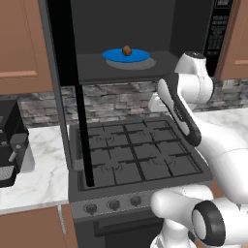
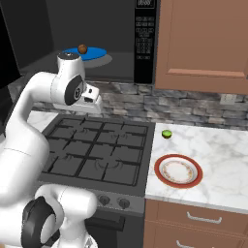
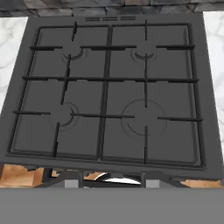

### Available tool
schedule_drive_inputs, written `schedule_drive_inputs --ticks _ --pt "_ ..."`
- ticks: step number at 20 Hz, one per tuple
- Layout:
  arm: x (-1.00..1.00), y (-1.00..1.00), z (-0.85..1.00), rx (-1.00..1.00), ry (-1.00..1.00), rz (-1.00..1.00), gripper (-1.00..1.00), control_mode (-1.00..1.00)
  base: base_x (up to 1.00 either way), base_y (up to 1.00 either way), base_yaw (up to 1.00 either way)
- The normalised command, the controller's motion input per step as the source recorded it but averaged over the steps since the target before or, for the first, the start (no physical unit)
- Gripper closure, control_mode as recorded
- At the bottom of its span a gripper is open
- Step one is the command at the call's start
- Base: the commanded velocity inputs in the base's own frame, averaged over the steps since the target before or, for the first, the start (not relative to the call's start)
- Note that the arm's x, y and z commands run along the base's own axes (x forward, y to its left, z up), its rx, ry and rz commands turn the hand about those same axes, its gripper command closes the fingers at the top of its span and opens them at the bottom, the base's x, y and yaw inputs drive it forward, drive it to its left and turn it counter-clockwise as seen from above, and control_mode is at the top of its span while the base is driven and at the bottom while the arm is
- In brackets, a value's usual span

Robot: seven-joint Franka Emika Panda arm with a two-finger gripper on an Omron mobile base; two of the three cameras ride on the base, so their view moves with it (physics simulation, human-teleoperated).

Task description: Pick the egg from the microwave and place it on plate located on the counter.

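Pincer (image 3: 112,180) above stove (image 3: 109,92), touching nothing; tips barely visible, spread cannot be judged. Egg (image 1: 127,50) on blue plate (image 1: 138,56) inside open microwave (image 1: 121,38).

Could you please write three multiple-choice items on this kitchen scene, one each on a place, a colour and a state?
1. Where does the egg lie?
A. on the blue plate inside the microwave
B. on the stove grate
C. on the counter beside the lime

2. What colour is the rim of the plate on the counter?
A. blue
B. red
C. green

3. In what state is the microwave door?
A. shut
B. swung open
C. taken off and laid on the stove

Answers: 1 A, the brown ball sits on the blue disc in the cavity. 2 B, a red rim rings its pale centre. 3 B, the cavity is exposed and the tall black door stands out to its left.
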Motion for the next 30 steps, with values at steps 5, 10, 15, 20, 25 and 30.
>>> schedule_drive_inputs --ticks 5,10,15,20,25,30 --pt "-0.38 0.0 0.17 0.0 -0.16 0.0 -1.0 -1.0 0.0 0.0 0.0" --pt "-0.27 0.24 0.85 0.0 -0.23 0.0 -1.0 -1.0 0.0 0.0 0.0" --pt "-0.2 0.28 0.75 0.0 -0.32 0.0 -1.0 -1.0 0.0 0.0 0.0" --pt "-0.05 0.09 0.77 0.0 -0.3 0.0 -1.0 -1.0 0.0 0.0 0.0" --pt "0.12 0.13 0.5 0.0 -0.26 0.0 -1.0 -1.0 0.0 0.0 0.0" --pt "0.6 0.34 0.18 0.0 -0.08 -0.01 -1.0 -1.0 0.0 0.0 0.0"
